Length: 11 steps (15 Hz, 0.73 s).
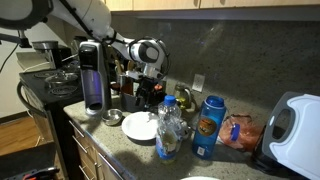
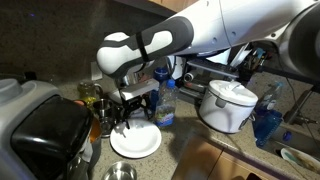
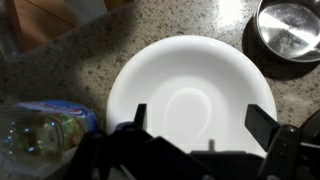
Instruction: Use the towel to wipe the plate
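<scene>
A white plate [image 3: 190, 85] lies empty on the speckled counter; it shows in both exterior views [image 1: 140, 126] [image 2: 135, 141]. My gripper [image 3: 200, 122] hangs straight above the plate, open, with nothing between its two dark fingers. It also shows in both exterior views [image 1: 150, 96] [image 2: 136, 112], a short way above the plate. I see no towel in any view.
A small metal bowl [image 3: 290, 30] [image 1: 113, 118] sits beside the plate. A clear plastic bottle [image 3: 45, 135] [image 1: 168, 126] and a blue canister [image 1: 208, 126] stand close by. A black machine [image 1: 92, 75], a toaster [image 2: 50, 130] and a white cooker [image 2: 230, 105] crowd the counter.
</scene>
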### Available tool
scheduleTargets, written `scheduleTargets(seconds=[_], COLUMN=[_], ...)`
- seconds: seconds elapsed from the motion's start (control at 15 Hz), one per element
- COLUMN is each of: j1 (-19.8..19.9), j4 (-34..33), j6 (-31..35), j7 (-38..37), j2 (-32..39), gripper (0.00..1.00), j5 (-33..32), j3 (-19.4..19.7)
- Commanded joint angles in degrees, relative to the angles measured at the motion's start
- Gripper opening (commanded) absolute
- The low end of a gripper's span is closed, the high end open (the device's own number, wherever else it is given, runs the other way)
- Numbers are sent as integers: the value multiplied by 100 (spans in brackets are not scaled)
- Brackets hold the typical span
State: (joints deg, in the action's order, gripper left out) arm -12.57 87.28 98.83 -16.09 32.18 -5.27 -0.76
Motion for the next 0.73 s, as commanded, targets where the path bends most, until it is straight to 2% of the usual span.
scheduleTargets(seconds=[0.0, 0.27, 0.4, 0.47, 0.67], j1=[125, 282, 377, 338, 427], j4=[1378, 2447, 2762, 2163, 2511], j6=[437, 712, 878, 566, 709], j7=[-144, -254, -302, -167, -211], j2=[-976, -1621, -1747, -1342, -1516], gripper=[100, 100, 100, 100, 100], j5=[85, 184, 145, 67, 71], j3=[-55, -24, 7, -59, -37])
